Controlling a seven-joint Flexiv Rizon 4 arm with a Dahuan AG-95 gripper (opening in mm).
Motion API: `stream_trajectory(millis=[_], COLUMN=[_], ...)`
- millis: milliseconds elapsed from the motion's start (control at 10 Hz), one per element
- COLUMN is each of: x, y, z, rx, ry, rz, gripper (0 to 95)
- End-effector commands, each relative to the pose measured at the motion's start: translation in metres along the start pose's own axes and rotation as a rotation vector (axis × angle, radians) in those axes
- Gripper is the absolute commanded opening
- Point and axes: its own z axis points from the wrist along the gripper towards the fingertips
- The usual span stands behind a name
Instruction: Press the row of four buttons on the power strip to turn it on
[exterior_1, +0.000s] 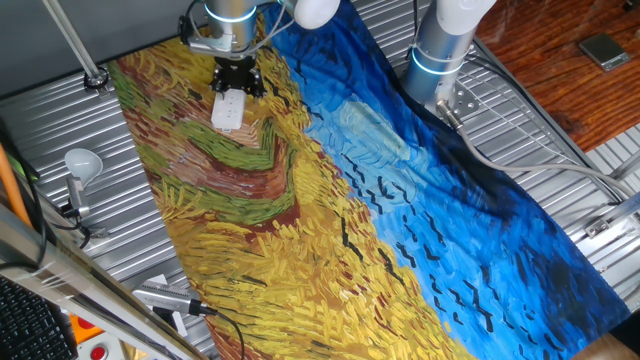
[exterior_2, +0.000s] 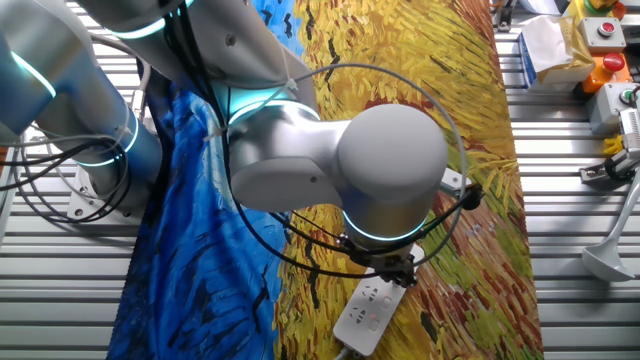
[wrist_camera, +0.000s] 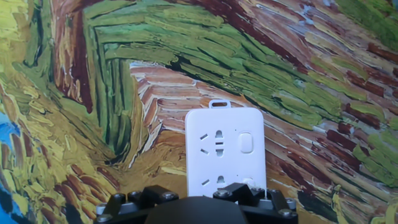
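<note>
- In one fixed view, a white ladle sits at the far left, on the ribbed metal table (exterior_1: 150, 240).
- A painted cloth (exterior_1: 300, 220) covers the middle of the table, with yellow, green and brown strokes on its left part and blue on its right.
- Near the top, left of centre, the gripper (exterior_1: 237, 82) hangs just over the middle of the power strip (exterior_1: 228, 110), a slim white bar lying on the yellow-brown part of the cloth.
- In the other fixed view, the big grey arm (exterior_2: 330, 165) fills the centre; below it the strip lies slanted on the cloth, sockets facing up.
- In the hand view, the strip's far end stands clear at centre, with a small hanging tab at its tip; its near end is hidden under the dark gripper body.
- One pale rounded button (wrist_camera: 246, 142) shows to the right of a socket; a second, lower one may be partly covered.
- The fingers are open.
</note>
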Motion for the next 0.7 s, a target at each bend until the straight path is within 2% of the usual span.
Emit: stream_trajectory(millis=[100,700], x=[0.0007,0.001], y=[-0.0001,-0.0005], z=[0.0018,0.0079], rx=[0.005,0.02], ry=[-0.001,-0.002], rz=[-0.002,-0.006], gripper=[76.0,76.0])
